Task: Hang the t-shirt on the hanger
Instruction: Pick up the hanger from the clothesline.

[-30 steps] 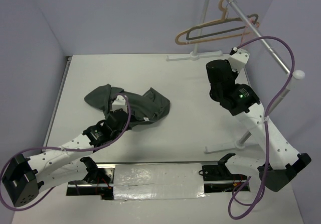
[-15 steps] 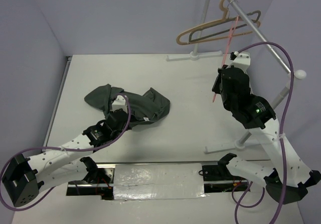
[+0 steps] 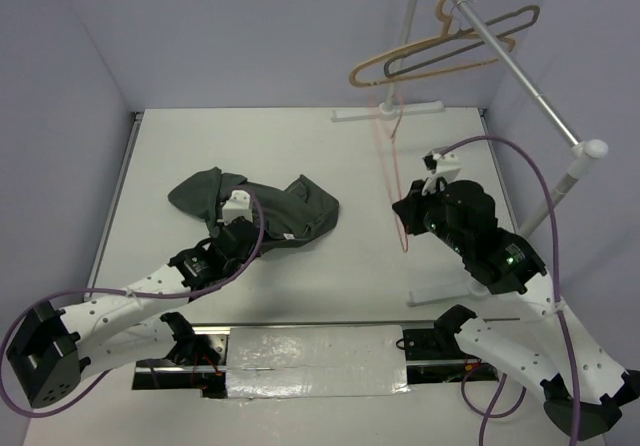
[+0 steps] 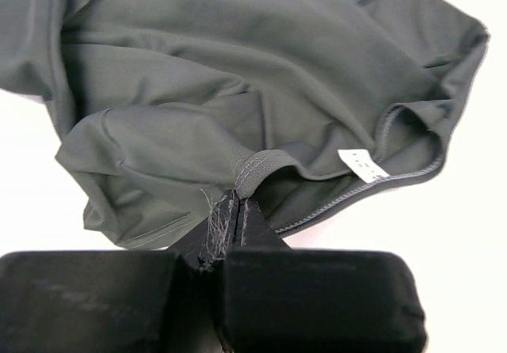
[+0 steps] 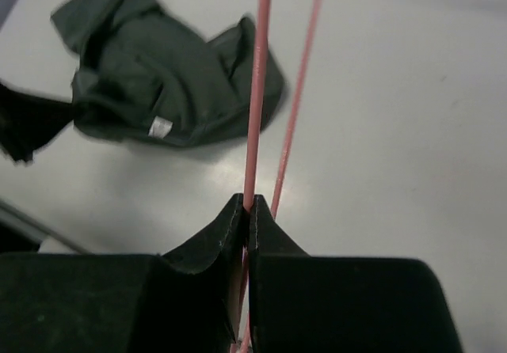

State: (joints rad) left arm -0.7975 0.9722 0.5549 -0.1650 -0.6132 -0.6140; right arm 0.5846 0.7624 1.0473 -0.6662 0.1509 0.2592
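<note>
The right tool (image 5: pixel 247 206) clamps the hanger (image 5: pixel 258 92), its long axis pointing far-side; the t-shirt (image 4: pixel 238 76), pinched in the left tool (image 4: pixel 234 206), lies well apart to its left.

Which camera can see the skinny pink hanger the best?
The right wrist camera. The pink hanger runs big and clear up the picture, pinched between the right fingers. The top camera shows it only as faint thin lines. The left wrist camera shows just the t-shirt, no hanger.
</note>
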